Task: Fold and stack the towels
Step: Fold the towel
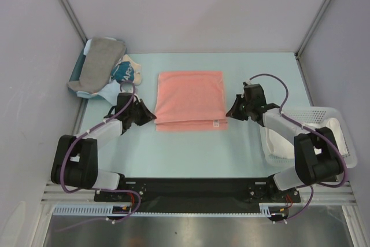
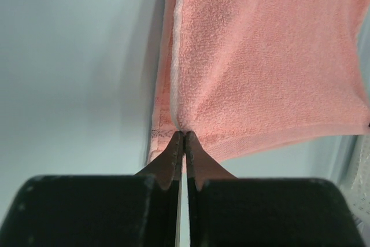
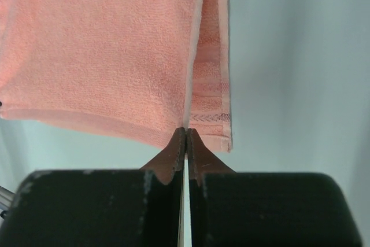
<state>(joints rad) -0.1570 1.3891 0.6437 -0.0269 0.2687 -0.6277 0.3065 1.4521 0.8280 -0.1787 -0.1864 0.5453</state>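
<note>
The left gripper (image 2: 184, 134) was clamped on the near-left corner of the salmon towel (image 1: 191, 99), the cloth puckering at its tips. The right gripper (image 3: 185, 131) pinched the near-right corner likewise. Between them the towel lay mid-table (image 1: 185, 154), already doubled over and probably due another fold. The grey towel (image 1: 98, 62) lay loose at the far left, so most of the work remained.

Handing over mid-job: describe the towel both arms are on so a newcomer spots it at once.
On the pale table, look at its middle. The salmon-pink towel lies there folded flat, left gripper and right gripper each pinching a near corner. It is the only pink cloth; the grey towel sits far left.
</note>
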